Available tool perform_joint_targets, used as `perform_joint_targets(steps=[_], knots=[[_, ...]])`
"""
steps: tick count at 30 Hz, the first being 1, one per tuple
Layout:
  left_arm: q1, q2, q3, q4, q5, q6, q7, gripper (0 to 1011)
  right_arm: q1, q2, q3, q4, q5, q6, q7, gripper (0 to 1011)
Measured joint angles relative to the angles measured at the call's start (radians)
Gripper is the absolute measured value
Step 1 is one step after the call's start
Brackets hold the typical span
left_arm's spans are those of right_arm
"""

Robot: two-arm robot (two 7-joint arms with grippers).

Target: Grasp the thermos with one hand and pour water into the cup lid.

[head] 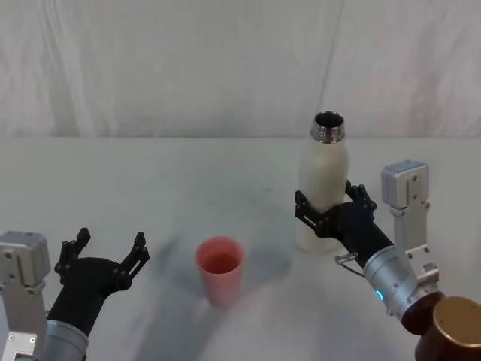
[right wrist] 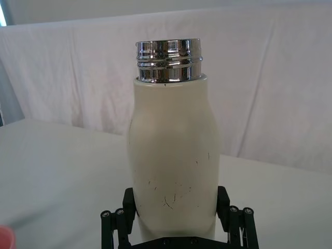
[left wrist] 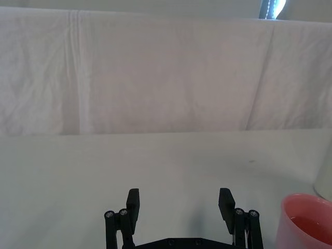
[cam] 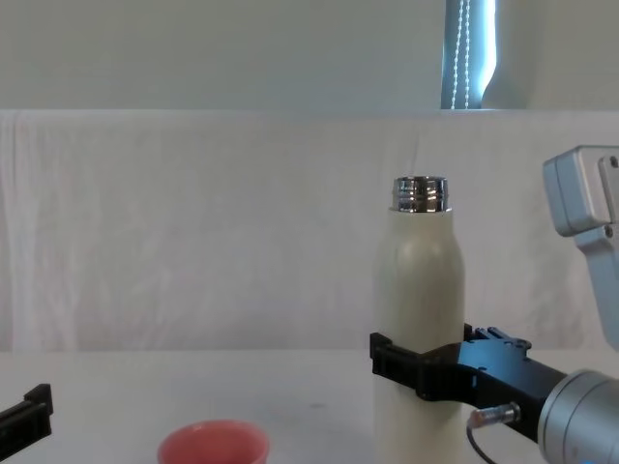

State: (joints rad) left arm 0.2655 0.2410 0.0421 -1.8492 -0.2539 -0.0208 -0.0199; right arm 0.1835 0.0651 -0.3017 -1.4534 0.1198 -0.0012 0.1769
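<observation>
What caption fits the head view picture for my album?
Right gripper clamps the upright thermos; pink cup waits beside it, left gripper open.

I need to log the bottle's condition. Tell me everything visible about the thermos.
The thermos is a tall cream-white matte bottle with rounded shoulders, a shiny chrome threaded neck, no cap, and faint scuffs low on its body. It stands upright on the white table, right of the pink cup lid, with the right end effector around its lower body.

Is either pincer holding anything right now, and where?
The right pincer grips the tall cream-white thermos around its lower body; the left pincer is open, holding nothing.
</observation>
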Motion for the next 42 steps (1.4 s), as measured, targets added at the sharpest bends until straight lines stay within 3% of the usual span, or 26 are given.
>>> perform_joint_targets(steps=[22,36,42], knots=[[0.0,0.0,0.0,0.0,0.0,0.0,0.0,1001,0.019,-0.034,-0.002,0.062,0.021,-0.056,0.014,951],[0.0,0.0,0.0,0.0,0.0,0.0,0.0,1001,0.032,-0.036,-0.017,0.077,0.02,-0.043,0.019,951],[0.0,0.0,0.0,0.0,0.0,0.0,0.0,1001,0.024,-0.022,-0.015,0.048,0.017,-0.016,0.019,951]])
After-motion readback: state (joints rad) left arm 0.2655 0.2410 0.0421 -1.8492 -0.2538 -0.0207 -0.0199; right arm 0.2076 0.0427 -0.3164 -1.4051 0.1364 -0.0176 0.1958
